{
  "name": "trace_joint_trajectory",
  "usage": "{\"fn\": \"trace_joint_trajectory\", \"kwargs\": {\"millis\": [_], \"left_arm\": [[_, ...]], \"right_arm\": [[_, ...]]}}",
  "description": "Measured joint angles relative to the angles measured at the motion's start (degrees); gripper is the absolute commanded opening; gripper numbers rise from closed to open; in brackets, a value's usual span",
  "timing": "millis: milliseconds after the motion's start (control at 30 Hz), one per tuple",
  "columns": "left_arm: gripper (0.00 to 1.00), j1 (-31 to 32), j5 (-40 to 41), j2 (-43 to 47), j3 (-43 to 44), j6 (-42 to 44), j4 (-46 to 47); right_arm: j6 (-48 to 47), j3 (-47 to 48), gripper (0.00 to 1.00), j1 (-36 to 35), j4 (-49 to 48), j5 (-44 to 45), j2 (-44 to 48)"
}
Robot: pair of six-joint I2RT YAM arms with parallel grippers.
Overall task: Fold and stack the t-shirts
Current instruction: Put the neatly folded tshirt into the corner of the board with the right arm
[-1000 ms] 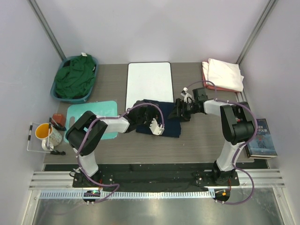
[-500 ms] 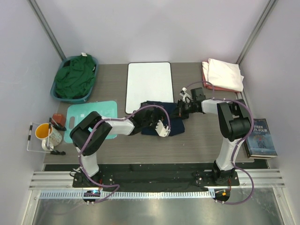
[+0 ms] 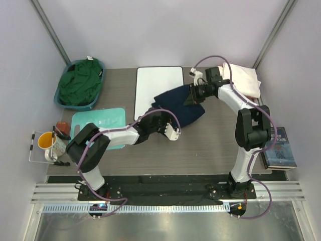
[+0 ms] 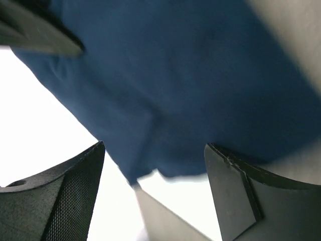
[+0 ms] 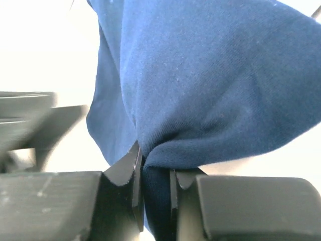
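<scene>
My right gripper (image 3: 192, 95) is shut on a fold of the dark navy t-shirt (image 3: 179, 106) and holds it up off the table; the cloth hangs down and left over the white board's near corner. In the right wrist view the navy cloth (image 5: 210, 75) is pinched between the jaws of that gripper (image 5: 155, 168). My left gripper (image 3: 154, 116) stands open just above the shirt's lower left edge. In the left wrist view the left gripper (image 4: 154, 150) holds nothing, with the navy shirt (image 4: 190, 75) hanging beyond its tips. A dark green t-shirt (image 3: 80, 83) fills the basket. A cream-white t-shirt (image 3: 242, 79) lies folded on a salmon-pink one (image 3: 219, 80).
A white board (image 3: 159, 83) lies at the back centre. The blue basket (image 3: 61, 103) is at the back left, with a teal mat (image 3: 95, 123) in front of it. A mug (image 3: 49, 142) on a clear stand is at the left edge. A book (image 3: 281, 148) lies at the right.
My right gripper shut on the navy shirt's right edge and lifted it up and toward the back right. The shirt left the table. My left gripper stayed open above its lower left part.
</scene>
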State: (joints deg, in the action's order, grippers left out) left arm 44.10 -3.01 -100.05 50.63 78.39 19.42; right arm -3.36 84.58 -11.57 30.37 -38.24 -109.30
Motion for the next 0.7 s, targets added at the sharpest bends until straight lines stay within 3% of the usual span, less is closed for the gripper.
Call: {"fn": "trace_joint_trajectory", "kwargs": {"millis": [167,367,567,700], "left_arm": [[0.8,-1.8,0.0,10.4,-1.9,0.3,-4.4],[0.8,-2.6,0.0,20.9,-4.7,1.4,-10.0],[0.8,-3.5,0.0,25.4,-8.5,1.7,-14.5],[0.8,-4.9,-0.1,27.3,-10.4,2.1,-17.0]], "right_arm": [[-13.3,13.3,0.01,1.7,5.1,6.6,-3.1],[-25.4,28.8,0.01,3.9,11.4,14.9,-12.9],[-32.4,48.8,0.01,6.5,17.8,21.7,-25.8],[-35.8,52.0,0.01,8.0,18.8,25.6,-27.3]]}}
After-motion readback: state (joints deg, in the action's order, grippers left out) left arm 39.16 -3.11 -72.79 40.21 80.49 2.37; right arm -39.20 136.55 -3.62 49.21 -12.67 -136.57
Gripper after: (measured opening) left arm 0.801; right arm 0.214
